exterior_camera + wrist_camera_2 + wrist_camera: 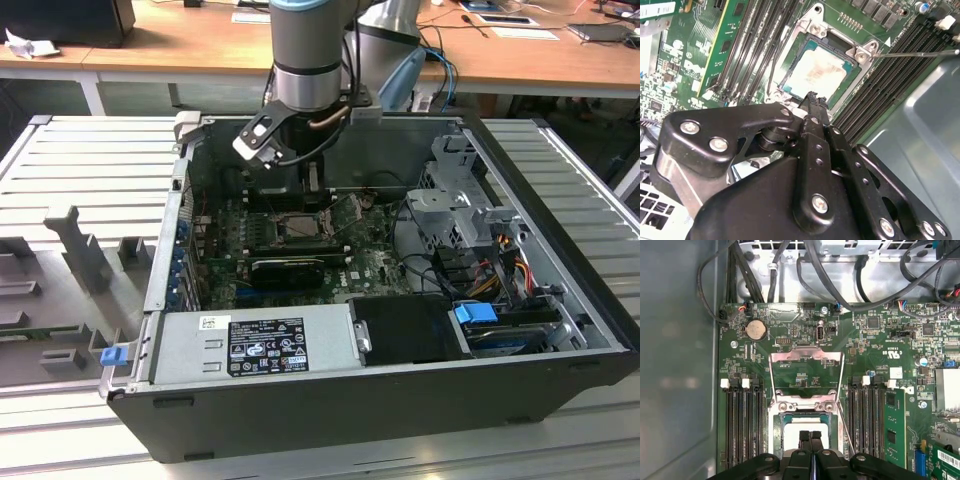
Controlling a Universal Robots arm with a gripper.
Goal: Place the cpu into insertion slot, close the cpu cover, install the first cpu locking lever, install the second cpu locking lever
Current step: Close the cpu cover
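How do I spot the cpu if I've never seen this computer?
Inside the open black computer case lies a green motherboard. Between its long black memory slots, where the pincer points, sits the cpu. It is a solid pale silver square; the cpu cover beside it is hollow.

We see the grey cylindrical robot arm [305, 60] hanging into the open black metal computer case [380, 400], its claw [295, 185] just above the green motherboard [370, 265].

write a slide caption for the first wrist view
Shut gripper just above the cpu, which lies in place on the green motherboard, with the cpu cover open.
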